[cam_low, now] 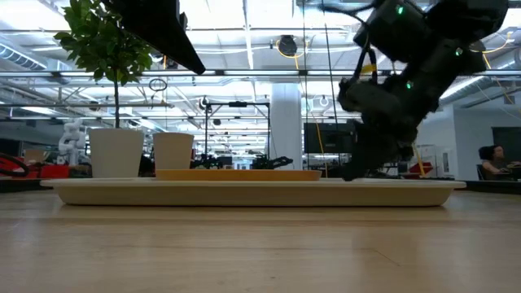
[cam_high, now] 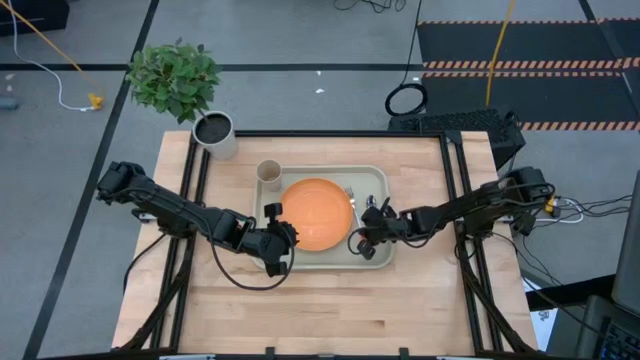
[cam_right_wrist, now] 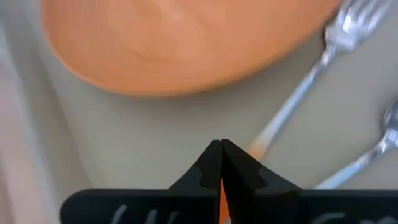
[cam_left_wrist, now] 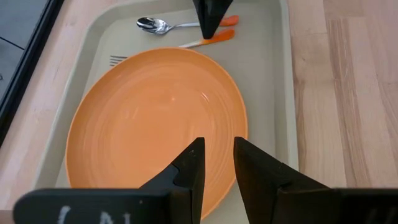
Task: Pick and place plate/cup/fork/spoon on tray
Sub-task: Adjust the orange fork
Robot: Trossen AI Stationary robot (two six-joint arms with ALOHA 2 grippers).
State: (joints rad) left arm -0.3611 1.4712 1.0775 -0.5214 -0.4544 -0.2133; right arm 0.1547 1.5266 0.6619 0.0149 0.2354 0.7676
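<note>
The pale green-grey tray [cam_high: 376, 178] lies mid-table. The orange plate [cam_high: 315, 212] rests flat on it, and the beige cup [cam_high: 269, 173] stands upright in its far left corner. The fork [cam_right_wrist: 317, 62] and the spoon [cam_right_wrist: 373, 155] lie on the tray floor to the right of the plate. My right gripper [cam_high: 361, 238] is low over the tray by their handles, shut and empty. My left gripper [cam_left_wrist: 217, 163] hovers over the plate's left near rim, open by a narrow gap and empty. My right gripper is shut just above the fork's orange-red handle [cam_right_wrist: 256, 149], which runs in under the fingertips; a sliver of orange shows between the two fingers. The fingers slant down from the table's right. The fork lies flat on the tray, its tines by the plate's rim.
A grey-white pot with dark soil [cam_high: 215, 132] and a leafy plant [cam_high: 175, 75] stand at the table's far left corner. Bare wooden tabletop [cam_high: 330, 310] lies near of the tray.
</note>
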